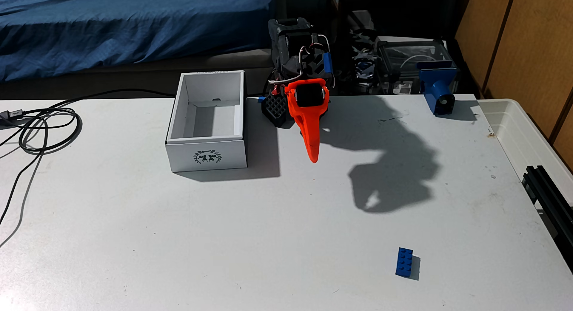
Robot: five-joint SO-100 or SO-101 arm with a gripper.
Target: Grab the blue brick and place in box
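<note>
The small bright blue studded plastic brick (404, 262) lies flat near the counter's (217, 236) front edge, toward its right side, well apart from everything. The open white cardboard box (206, 156) with the dark wreath emblem sits near the back edge. Just right of it the orange hand (313, 157) hangs pointing down, holding nothing; released or clenched, I cannot tell.

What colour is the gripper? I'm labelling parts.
Bright orange, seen in the fixed view: gripper.
</note>
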